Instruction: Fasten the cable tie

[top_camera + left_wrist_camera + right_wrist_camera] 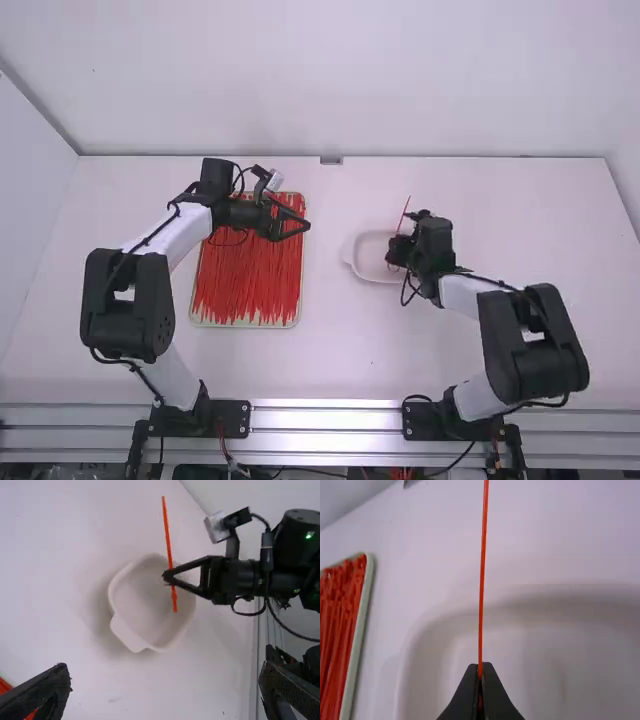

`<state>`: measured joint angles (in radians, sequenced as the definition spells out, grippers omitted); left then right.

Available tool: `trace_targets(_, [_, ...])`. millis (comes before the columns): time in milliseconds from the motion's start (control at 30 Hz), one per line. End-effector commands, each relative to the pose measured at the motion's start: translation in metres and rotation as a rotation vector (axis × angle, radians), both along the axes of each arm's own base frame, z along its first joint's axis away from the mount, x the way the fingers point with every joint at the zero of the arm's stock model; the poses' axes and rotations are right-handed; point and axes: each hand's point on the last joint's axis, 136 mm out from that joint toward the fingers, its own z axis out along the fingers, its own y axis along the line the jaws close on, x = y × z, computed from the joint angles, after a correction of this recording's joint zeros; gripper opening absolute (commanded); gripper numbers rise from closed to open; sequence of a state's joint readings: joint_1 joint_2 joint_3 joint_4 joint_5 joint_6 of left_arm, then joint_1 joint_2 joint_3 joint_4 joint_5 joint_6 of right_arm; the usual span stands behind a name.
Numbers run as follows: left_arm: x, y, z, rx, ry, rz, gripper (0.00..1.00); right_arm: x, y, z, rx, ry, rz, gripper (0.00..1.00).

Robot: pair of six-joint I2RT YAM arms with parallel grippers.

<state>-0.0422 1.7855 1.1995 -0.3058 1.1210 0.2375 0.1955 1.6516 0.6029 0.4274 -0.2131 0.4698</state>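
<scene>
Holding one thin red plastic cable tie [482,580] upright in the right gripper [480,672], fingers pinched fully shut on its lower part, just above the shallow white plastic bowl [362,262]. Leaving the long free end standing above the grip and a short end hanging toward the bowl.

Hovering with the left gripper [295,225] over the pale flat tray [245,324] of loose red cable ties [250,275], well apart from the bowl, fingers spread wide and gripping nothing.

Probably preparing to bend the tie into a loop. Advising this: keeping the tie over the bowl, then opening the right gripper to let it fall in. Not being able to tell which end has the head.
</scene>
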Motion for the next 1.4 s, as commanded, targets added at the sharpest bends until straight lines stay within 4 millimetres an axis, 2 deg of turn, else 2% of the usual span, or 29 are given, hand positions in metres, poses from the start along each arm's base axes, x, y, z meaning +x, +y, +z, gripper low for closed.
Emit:
trace_targets(0, [-0.003, 0.000, 0.000, -0.004, -0.011, -0.011, 0.99, 0.012, 0.007, 0.013, 0.008, -0.038, 0.008, 0.00])
trace_targets(100, [-0.003, 0.000, 0.000, -0.004, -0.011, -0.011, 0.99, 0.012, 0.010, 0.014, 0.006, -0.042, 0.010, 0.00])
trace_targets(167, [-0.003, 0.001, 0.000, -0.004, -0.011, -0.011, 0.99, 0.013, 0.007, 0.014, 0.012, -0.035, -0.015, 0.12])
trace_targets(200, [-0.003, 0.000, 0.000, -0.004, -0.012, -0.011, 0.99, 0.013, 0.005, 0.013, 0.015, -0.027, -0.035, 0.26])
trace_targets(233, [-0.003, 0.000, 0.000, -0.004, -0.012, -0.011, 0.99, 0.013, 0.005, 0.013, 0.015, -0.027, -0.034, 0.33])
trace_targets(267, [-0.003, 0.000, 0.000, -0.003, -0.012, -0.010, 0.99, 0.013, 0.005, 0.013, 0.016, -0.027, -0.034, 0.46])
trace_targets(300, [-0.003, 0.001, -0.001, -0.001, -0.012, -0.009, 0.99, 0.013, 0.005, 0.013, 0.016, -0.027, -0.035, 0.52])
trace_targets(333, [-0.001, 0.002, -0.003, 0.013, -0.011, 0.000, 0.99, 0.013, 0.004, 0.013, 0.020, -0.025, -0.041, 0.74])
trace_targets(367, [0.000, 0.004, -0.005, 0.030, -0.011, 0.011, 0.99, 0.014, 0.002, 0.013, 0.020, -0.026, -0.045, 0.89])
trace_targets(400, [0.001, 0.005, -0.008, 0.044, -0.006, 0.020, 0.99, 0.015, 0.000, 0.014, 0.020, -0.028, -0.051, 0.99])
trace_targets(500, [0.000, 0.006, -0.009, 0.047, 0.002, 0.023, 0.99, 0.013, -0.004, 0.017, 0.015, -0.026, -0.053, 0.99])
trace_targets(700, [0.011, 0.033, -0.013, 0.114, 0.053, 0.149, 0.99, -0.003, -0.017, 0.032, -0.008, 0.010, -0.063, 0.99])
trace_targets(900, [0.004, 0.052, -0.014, 0.181, 0.087, 0.203, 0.99, -0.027, -0.027, 0.058, -0.031, 0.027, -0.088, 0.99])
trace_targets(1033, [0.000, 0.061, -0.016, 0.259, 0.107, 0.250, 0.99, -0.041, -0.025, 0.073, -0.031, 0.024, -0.077, 0.99])
trace_targets(1200, [-0.005, 0.084, -0.014, 0.373, 0.171, 0.394, 0.99, -0.058, -0.020, 0.089, -0.030, 0.014, -0.054, 0.99])
trace_targets(1367, [-0.018, 0.087, -0.006, 0.400, 0.192, 0.408, 0.99, -0.068, -0.013, 0.097, -0.026, 0.006, -0.026, 0.99])
